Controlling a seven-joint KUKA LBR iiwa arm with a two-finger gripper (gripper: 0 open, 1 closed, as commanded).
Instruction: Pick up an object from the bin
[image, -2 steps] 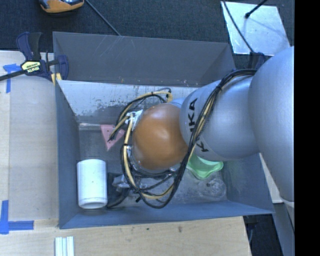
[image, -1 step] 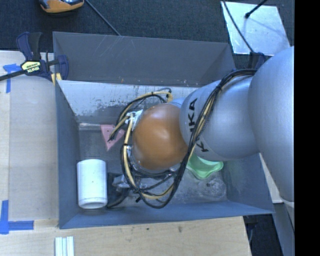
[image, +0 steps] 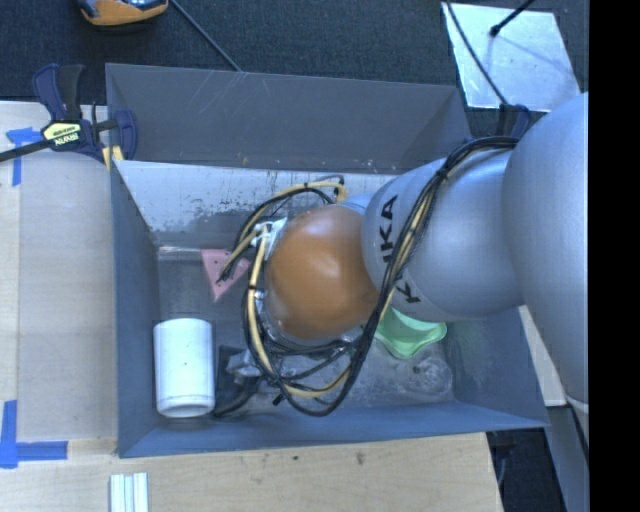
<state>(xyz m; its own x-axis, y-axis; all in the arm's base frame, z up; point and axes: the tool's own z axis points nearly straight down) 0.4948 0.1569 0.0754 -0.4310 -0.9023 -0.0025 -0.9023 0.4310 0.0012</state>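
Three loose things lie in the grey bin (image: 135, 330): a white cylinder (image: 184, 365) on its side at lower left, a pink triangular scrap (image: 216, 268) at left, and a pale green piece (image: 408, 333) partly under the arm. Claw (image: 243, 368) mostly hidden beneath the orange wrist cover (image: 315, 270), low, just beside the white cylinder; open or closed cannot be told.

The grey metal bin (image: 300, 120) carries a few loose things on its floor. A white cylinder (image: 185, 365) lies on its side left of the jaws, which are hidden beneath the arm's wrist. A flat pink piece (image: 217, 268) lies to their upper left, and a pale green thing (image: 412, 336) to their right.
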